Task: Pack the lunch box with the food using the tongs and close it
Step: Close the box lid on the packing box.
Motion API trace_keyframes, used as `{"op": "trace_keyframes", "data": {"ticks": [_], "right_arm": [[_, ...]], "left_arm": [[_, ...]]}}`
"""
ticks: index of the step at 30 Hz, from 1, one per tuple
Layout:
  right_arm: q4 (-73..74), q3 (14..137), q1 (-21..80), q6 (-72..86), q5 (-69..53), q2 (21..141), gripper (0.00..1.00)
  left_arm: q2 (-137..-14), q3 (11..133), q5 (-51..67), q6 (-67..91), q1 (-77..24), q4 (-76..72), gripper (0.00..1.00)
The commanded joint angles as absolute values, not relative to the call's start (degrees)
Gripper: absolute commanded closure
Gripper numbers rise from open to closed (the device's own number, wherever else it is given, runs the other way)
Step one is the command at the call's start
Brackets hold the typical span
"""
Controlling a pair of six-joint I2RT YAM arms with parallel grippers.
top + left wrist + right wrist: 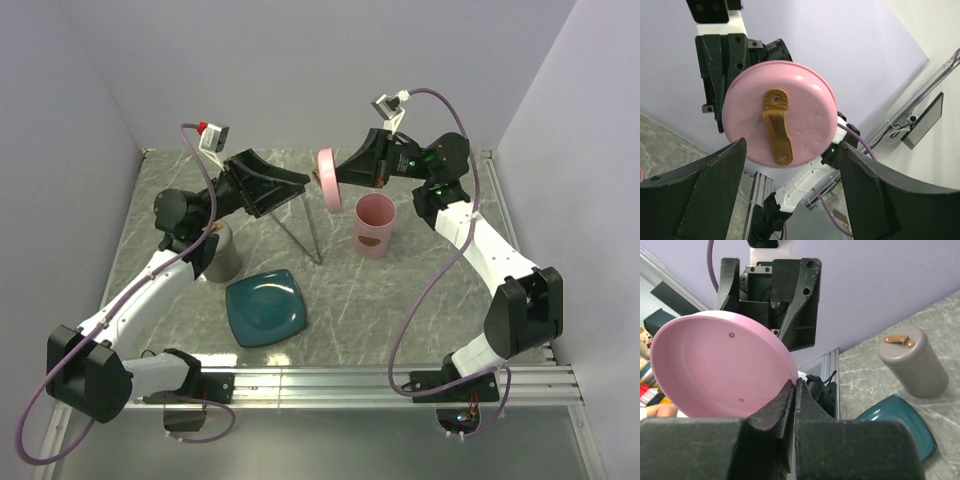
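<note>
Plate bare; food unseen, presumably boxed. Left gripper gapes empty, facing the lid's strap. Tongs apparently lying on table beneath it. Lid aloft on edge, rim pinched tight in right gripper. Box stands open just below. Next: grasp lid by strap with left gripper, then release right.

No legible text or labels anywhere
</note>
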State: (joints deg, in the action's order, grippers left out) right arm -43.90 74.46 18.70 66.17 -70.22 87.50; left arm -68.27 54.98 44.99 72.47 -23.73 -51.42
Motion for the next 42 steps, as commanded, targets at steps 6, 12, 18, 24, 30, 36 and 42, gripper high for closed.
{"op": "trace_keyframes", "data": {"ticks": [6, 12, 18, 24, 30, 36, 42], "right_arm": [[-40.2, 77.3, 22.2, 59.0, -66.8, 86.0, 1.0], [-39.9, 77.1, 22.8, 58.9, -66.4, 86.0, 1.0], [-40.2, 76.8, 23.5, 59.4, -65.3, 86.1, 1.0], [-41.0, 77.0, 23.6, 61.1, -63.2, 86.5, 1.0], [-36.0, 77.1, 23.6, 58.5, -59.4, 85.8, 1.0], [-31.8, 76.9, 23.7, 56.2, -54.4, 85.3, 1.0], [-31.3, 77.3, 24.8, 55.6, -51.7, 85.7, 1.0]], "left_arm": [[-69.2, 58.5, 40.9, 72.2, -26.0, -53.1, 0.31], [-69.3, 58.8, 39.2, 72.2, -26.7, -50.4, 0.45], [-70.0, 58.6, 39.2, 72.1, -28.2, -50.9, 0.52], [-71.0, 59.1, 38.8, 71.6, -28.9, -50.6, 0.54], [-72.3, 61.5, 35.7, 71.2, -27.6, -44.8, 0.56], [-73.9, 63.0, 35.1, 71.8, -27.7, -44.7, 0.57], [-75.1, 64.4, 34.7, 71.4, -28.0, -44.6, 0.59]]}}
